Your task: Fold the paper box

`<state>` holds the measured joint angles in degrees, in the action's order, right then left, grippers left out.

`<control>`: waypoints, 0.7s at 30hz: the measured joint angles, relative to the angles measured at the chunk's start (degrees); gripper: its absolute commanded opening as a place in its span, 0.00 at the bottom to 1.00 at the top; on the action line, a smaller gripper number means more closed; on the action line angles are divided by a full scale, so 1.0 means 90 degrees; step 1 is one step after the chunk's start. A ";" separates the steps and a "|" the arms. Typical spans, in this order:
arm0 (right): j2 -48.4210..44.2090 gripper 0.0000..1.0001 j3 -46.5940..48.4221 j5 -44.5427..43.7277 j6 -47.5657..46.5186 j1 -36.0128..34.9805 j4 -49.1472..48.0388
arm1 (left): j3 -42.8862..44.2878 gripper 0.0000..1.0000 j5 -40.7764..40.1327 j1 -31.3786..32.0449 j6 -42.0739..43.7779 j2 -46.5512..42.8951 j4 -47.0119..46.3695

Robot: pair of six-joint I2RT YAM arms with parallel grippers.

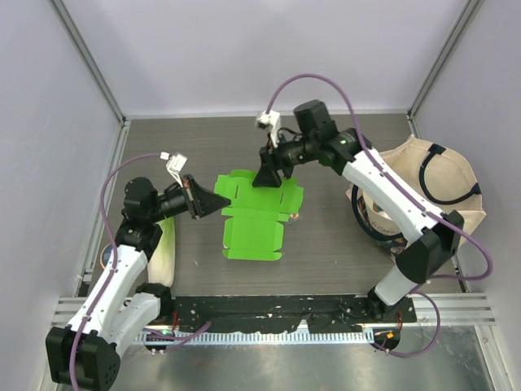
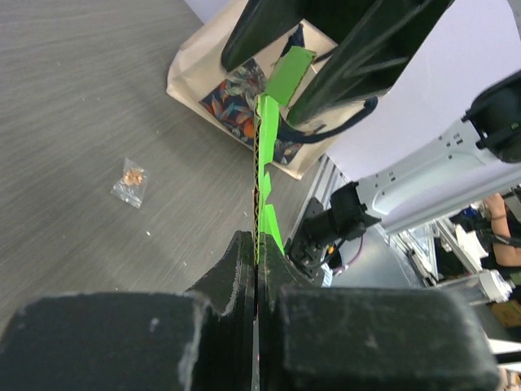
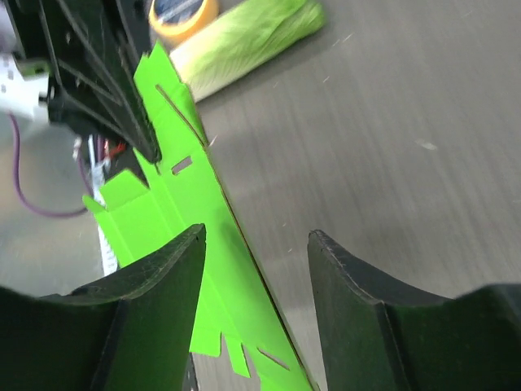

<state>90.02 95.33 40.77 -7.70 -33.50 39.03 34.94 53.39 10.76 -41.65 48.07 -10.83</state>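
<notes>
The paper box (image 1: 253, 218) is a bright green flat cardboard piece with flaps and slots, held wholly above the table. My left gripper (image 1: 210, 204) is shut on its left edge. In the left wrist view the cardboard (image 2: 262, 155) runs edge-on out of the closed left gripper (image 2: 257, 244). My right gripper (image 1: 268, 179) stands open at the box's far edge. In the right wrist view the green sheet (image 3: 183, 204) passes between the spread tips of the right gripper (image 3: 256, 236), and neither finger visibly touches it.
A beige tote bag (image 1: 427, 191) lies at the right. A pale-green cabbage (image 1: 164, 251) lies by the left arm, with a yellow tape roll (image 3: 183, 11) near it. A small plastic packet (image 2: 130, 181) sits on the table beside the box.
</notes>
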 measured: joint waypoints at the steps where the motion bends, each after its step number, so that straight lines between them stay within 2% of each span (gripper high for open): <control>1: 0.0175 0.54 0.0104 0.0029 -0.0248 -0.0136 0.0228 | 0.0017 0.00 0.0087 0.0000 0.0049 0.0007 0.0066; 4: 0.0551 0.43 0.0153 0.0240 -0.0801 -0.0374 0.0789 | 0.0022 0.00 0.0318 0.0000 0.0177 0.0044 0.0228; 6: 0.0668 0.32 0.0153 0.0449 -0.0986 -0.0369 0.1003 | 0.0022 0.00 0.0464 0.0000 0.0231 0.0075 0.0301; 7: 0.0680 0.23 0.0141 0.0777 -0.1175 -0.0335 0.1195 | 0.0022 0.00 0.0588 -0.0002 0.0311 0.0107 0.0357; 8: 0.0678 0.08 0.0141 0.0787 -0.1183 -0.0335 0.1197 | 0.0022 0.00 0.0588 -0.0002 0.0313 0.0107 0.0359; 9: 0.0648 0.00 0.0112 0.0908 -0.1226 -0.0335 0.1185 | 0.0034 0.05 0.0605 -0.0002 0.0367 0.0107 0.0396; 11: 0.0525 0.00 -0.0100 0.1248 -0.1139 -0.0308 0.1120 | 0.0109 0.26 0.0551 -0.0022 0.0568 0.0117 0.0678; 12: 0.0459 0.00 -0.0199 0.1331 -0.1054 -0.0306 0.1066 | 0.0175 0.46 0.0498 -0.0024 0.0682 0.0119 0.0882; 13: 0.0401 0.00 -0.0291 0.1367 -0.0950 -0.0306 0.0967 | 0.0318 0.55 0.0367 -0.0022 0.0821 0.0134 0.1217; 14: 0.0359 0.00 -0.0376 0.1333 -0.0845 -0.0306 0.0838 | 0.0503 0.59 0.0194 -0.0010 0.0940 0.0141 0.1545; 16: 0.0321 0.00 -0.0520 0.1185 -0.0610 -0.0311 0.0614 | 0.0952 0.59 -0.0202 0.0002 0.1076 0.0112 0.2091; 19: 0.0284 0.00 -0.0777 0.0865 -0.0214 -0.0306 0.0311 | 0.1564 0.55 -0.1005 0.0012 0.1287 -0.0131 0.2684; 21: 0.0226 0.00 -0.0976 0.0578 0.0126 -0.0299 0.0058 | 0.2113 0.47 -0.1494 0.0017 0.1489 -0.0197 0.3130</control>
<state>92.05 86.54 45.98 -6.57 -36.18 39.55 53.95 39.94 10.92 -28.25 46.30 17.34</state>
